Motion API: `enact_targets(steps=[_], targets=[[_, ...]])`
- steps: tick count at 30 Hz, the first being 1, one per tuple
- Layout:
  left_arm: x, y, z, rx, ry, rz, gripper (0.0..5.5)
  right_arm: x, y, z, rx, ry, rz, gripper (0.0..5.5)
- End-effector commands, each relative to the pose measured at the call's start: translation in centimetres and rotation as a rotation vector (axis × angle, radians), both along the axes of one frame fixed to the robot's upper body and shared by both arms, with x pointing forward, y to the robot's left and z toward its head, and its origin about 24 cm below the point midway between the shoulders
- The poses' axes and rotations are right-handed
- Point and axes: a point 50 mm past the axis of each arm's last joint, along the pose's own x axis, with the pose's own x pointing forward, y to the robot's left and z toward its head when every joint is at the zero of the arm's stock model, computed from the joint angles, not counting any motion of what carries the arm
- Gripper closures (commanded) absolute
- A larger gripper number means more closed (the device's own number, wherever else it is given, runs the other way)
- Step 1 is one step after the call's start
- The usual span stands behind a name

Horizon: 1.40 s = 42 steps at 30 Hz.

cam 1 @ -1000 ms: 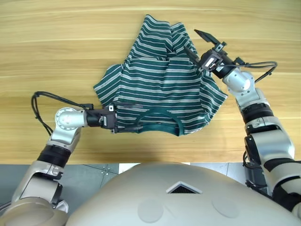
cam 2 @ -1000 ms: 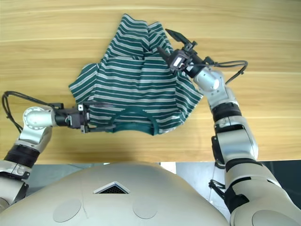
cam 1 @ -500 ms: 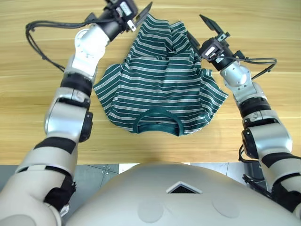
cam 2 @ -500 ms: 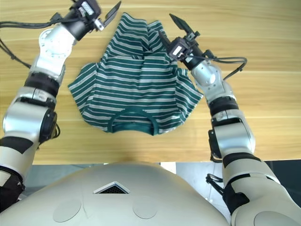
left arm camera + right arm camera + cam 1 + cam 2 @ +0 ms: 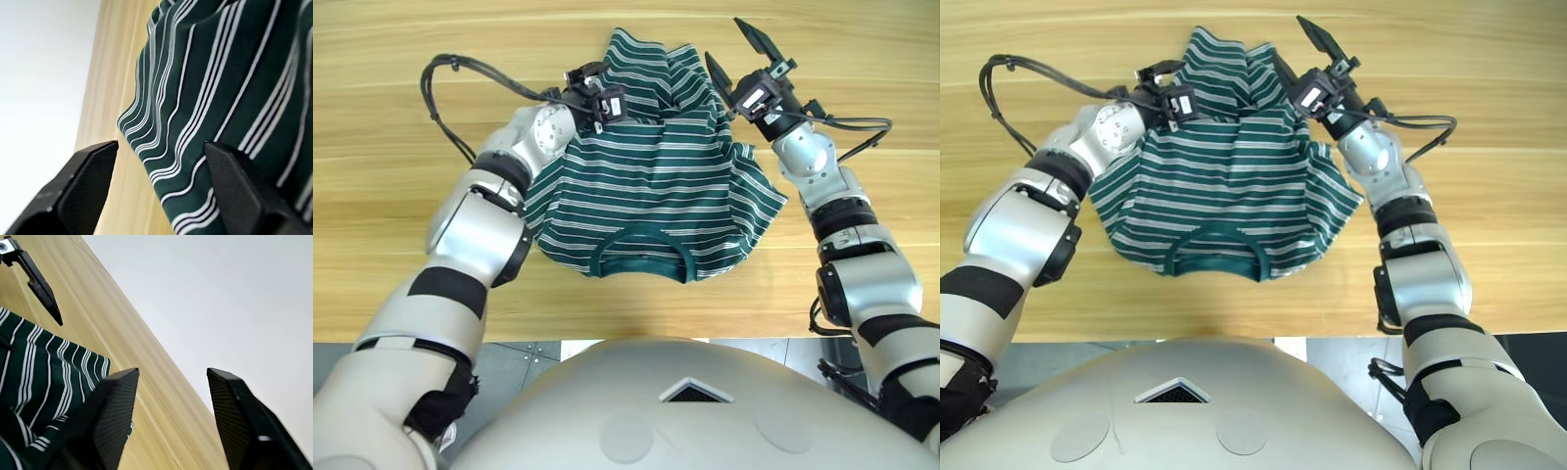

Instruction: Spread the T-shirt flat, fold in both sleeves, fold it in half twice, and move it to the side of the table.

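1. The left claw (image 5: pixel 161 147) has left the near, collar-side corner of the T-shirt (image 5: pixel 651 186). It swung up past the far left edge and has now come down on the far left part of the garment.
2. Its fingers are spread, with striped cloth lying between and just beyond them; nothing is pinched yet.
3. The right claw (image 5: pixel 722 39) has barely shifted. It hovers at the shirt's far right corner, fingers spread wide and empty, with the cloth just below and inboard of it.
4. My reading is that both claws are now placed on the bunched far end, so the spreading step is still in hand and no sleeve has been folded.
5. The T-shirt lies between the two claws and runs from them back toward the robot. Its ribbed collar (image 5: pixel 641 257) is at the end farthest from both.
6. The fabric is a soft, limp knit, dark green with thin white stripes. It is rumpled into ridges beside the claws and smoother near the collar.
7. Under it is a pale wooden table (image 5: pixel 431 39), flat and smooth, with long straight grain.
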Motion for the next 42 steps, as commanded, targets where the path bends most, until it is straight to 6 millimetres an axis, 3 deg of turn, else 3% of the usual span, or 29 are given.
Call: enact_targets(steps=[1,5,8,15,17,20,23,29,33,37,42], targets=[[-2.2,6.0,-2.7,0.001,0.063,0.216,2.22,0.3,0.3,0.7,0.001,-0.032,0.012,2.93],[-5.2,9.2,-4.8,-0.069,0.074,0.319,2.22,0.1,-0.6,-0.2,-0.016,0.0,-0.033,2.93],[-7.1,10.0,-5.9,-0.106,0.068,0.339,2.22,0.2,-1.3,-0.9,-0.047,0.028,-0.082,2.93],[-6.1,8.2,-4.6,-0.19,-0.042,0.279,2.22,1.0,1.3,-2.0,-0.163,0.073,-0.051,2.93],[-6.2,8.3,-4.5,-0.201,-0.064,0.295,2.22,0.2,1.8,-4.3,-0.258,0.16,-0.035,2.93],[-6.8,8.1,-4.9,-0.224,-0.074,0.298,2.22,-2.2,1.0,-7.9,-0.352,0.264,-0.032,2.93],[-7.3,7.8,-5.3,-0.251,-0.073,0.31,2.22,-4.3,-0.1,-9.9,-0.419,0.317,-0.014,2.93],[-8.9,8.0,-6.6,-0.31,-0.044,0.398,2.22,-5.3,-2.1,-10.6,-0.45,0.363,-0.063,2.93],[-10.6,8.3,-7.6,-0.329,-0.02,0.439,2.22,-7.1,-2.8,-11.4,-0.447,0.39,-0.063,2.93],[-12.2,8.3,-7.7,-0.334,-0.022,0.407,2.22,-9.0,-2.4,-11.6,-0.447,0.397,-0.022,2.93],[-13.4,8.0,-7.3,-0.333,-0.029,0.342,2.22,-10.1,-1.2,-10.3,-0.415,0.354,0.015,2.93]])
